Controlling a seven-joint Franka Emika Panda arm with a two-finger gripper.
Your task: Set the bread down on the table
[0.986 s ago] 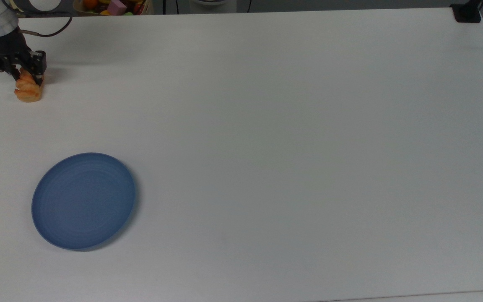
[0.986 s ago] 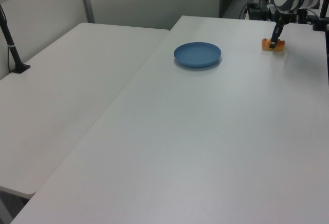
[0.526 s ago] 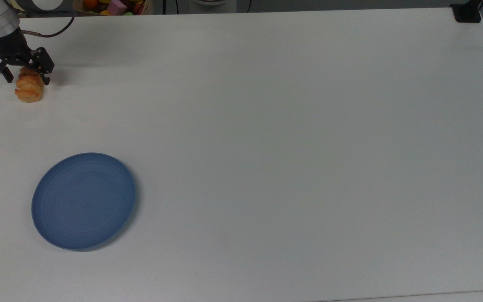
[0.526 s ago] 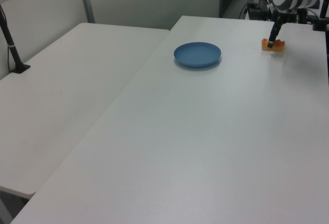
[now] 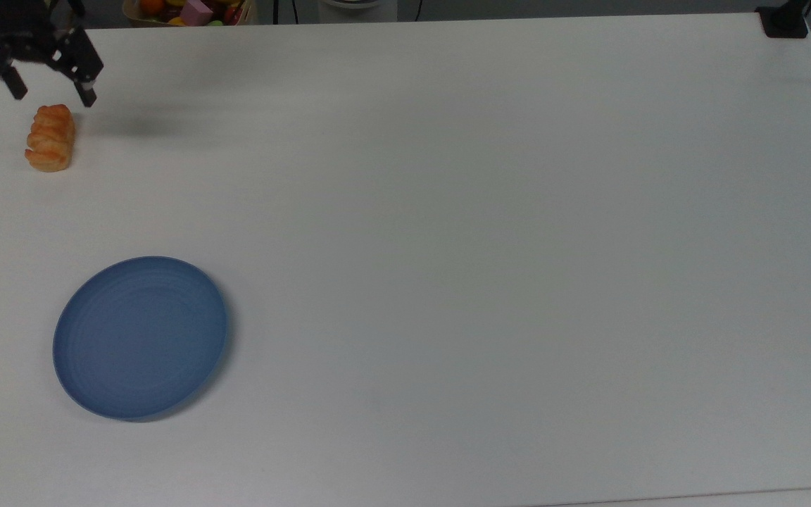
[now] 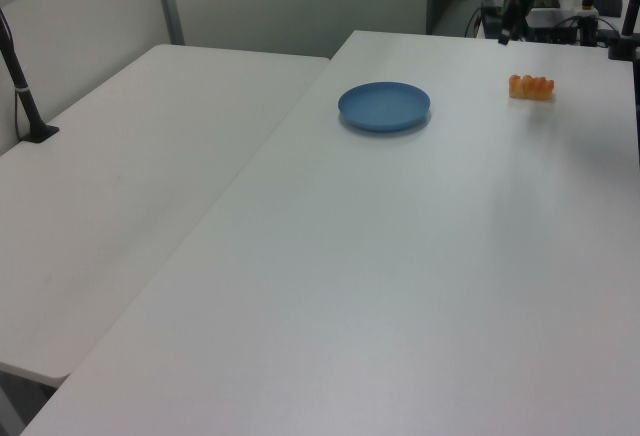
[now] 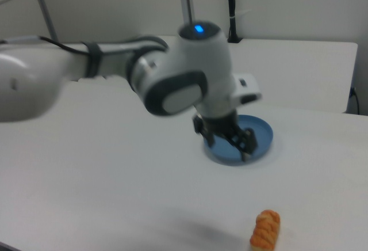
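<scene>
1. The table (image 5: 490, 211) is a broad white rectangle; a second white tabletop (image 6: 130, 186) adjoins it on the left view's left.
2. The robot arm (image 7: 115, 78), white with grey joints, reaches in from the right view's left.
3. The blue plate (image 5: 140, 336) lies flat on the table in the top view's lower left, well apart from the bread.
4. The gripper (image 5: 51, 94) hangs above the table in the top view's upper left corner, its two black fingers spread apart and holding nothing.
5. The bread (image 5: 50, 137) lies on the table just below the gripper in the top view, clear of the fingers. Its long axis runs nearly up and down in the top view, ridged side up.
</scene>
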